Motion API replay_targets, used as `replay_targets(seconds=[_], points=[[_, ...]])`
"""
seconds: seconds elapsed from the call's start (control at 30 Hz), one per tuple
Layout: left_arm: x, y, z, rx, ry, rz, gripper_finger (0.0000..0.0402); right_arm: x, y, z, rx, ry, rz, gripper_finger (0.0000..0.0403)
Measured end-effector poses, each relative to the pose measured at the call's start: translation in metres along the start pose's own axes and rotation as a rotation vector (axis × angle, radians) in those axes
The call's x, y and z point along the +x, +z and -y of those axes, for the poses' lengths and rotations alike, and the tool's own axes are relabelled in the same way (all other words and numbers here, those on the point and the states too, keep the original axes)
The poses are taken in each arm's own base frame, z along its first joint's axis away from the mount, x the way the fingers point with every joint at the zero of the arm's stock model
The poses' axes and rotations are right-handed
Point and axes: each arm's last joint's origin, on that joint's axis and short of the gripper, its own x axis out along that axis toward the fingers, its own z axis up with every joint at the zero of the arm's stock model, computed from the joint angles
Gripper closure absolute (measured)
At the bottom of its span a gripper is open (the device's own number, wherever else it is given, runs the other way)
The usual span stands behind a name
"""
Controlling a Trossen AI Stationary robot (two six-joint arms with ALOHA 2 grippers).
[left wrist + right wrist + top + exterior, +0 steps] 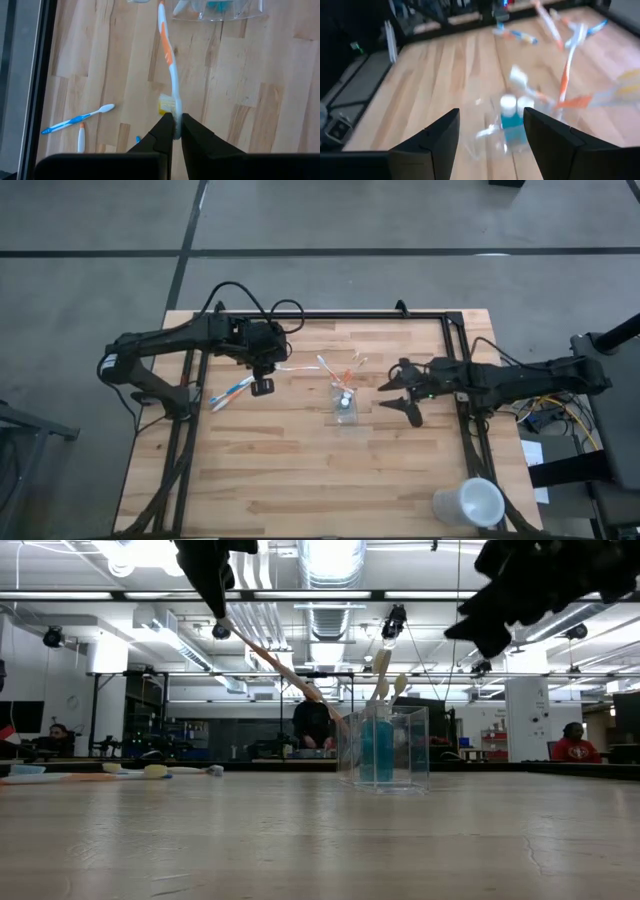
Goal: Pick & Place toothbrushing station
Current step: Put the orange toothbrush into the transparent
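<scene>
The clear cup (345, 408) stands mid-table with two blue tubes (377, 752) and some toothbrushes (383, 670) upright in it. My left gripper (264, 372) hangs to its left, shut on a white and orange toothbrush (167, 50). Two loose toothbrushes (232, 393) lie flat on the table below and left of that gripper. My right gripper (398, 400) is open just right of the cup, raised off the table, with the cup (512, 127) ahead of its fingers and nothing between them. My left gripper pinches the toothbrush at its head end (176, 114), just behind the yellow bristles, between its two fingertips. The fingers come steeply from above. The brush is lifted clear of the table and slants down from the fingers, its handle end (325, 705) toward the cup.
A larger opaque white cup (470, 502) lies at the table's near right corner. A black frame rail (330, 317) runs along the far edge and down both sides. Bare wood lies between the clear cup and the near edge.
</scene>
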Motion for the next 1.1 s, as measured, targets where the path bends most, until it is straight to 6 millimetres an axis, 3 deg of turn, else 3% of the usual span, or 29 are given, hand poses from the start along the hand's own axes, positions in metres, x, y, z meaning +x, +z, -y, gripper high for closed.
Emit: replay_targets(seconds=[0.23, 0.43, 0.9, 1.1], points=[[0.000, 0.000, 0.000, 0.009, 0.001, 0.000, 0.0374, 0.019, -0.035, 0.011, -0.012, 0.005, 0.172, 0.0188], [0.000, 0.000, 0.000, 0.014, 0.001, 0.000, 0.0374, 0.019, -0.068, 0.019, 0.086, 0.007, 0.154, 0.0188], [0.000, 0.000, 0.000, 0.021, 0.005, 0.000, 0.0374, 0.049, -0.087, 0.027, 0.059, -0.050, -0.036, 0.0188], [0.000, 0.000, 0.000, 0.021, 0.005, 0.000, 0.0374, 0.062, -0.090, 0.029, 0.032, -0.052, 0.019, 0.0188]])
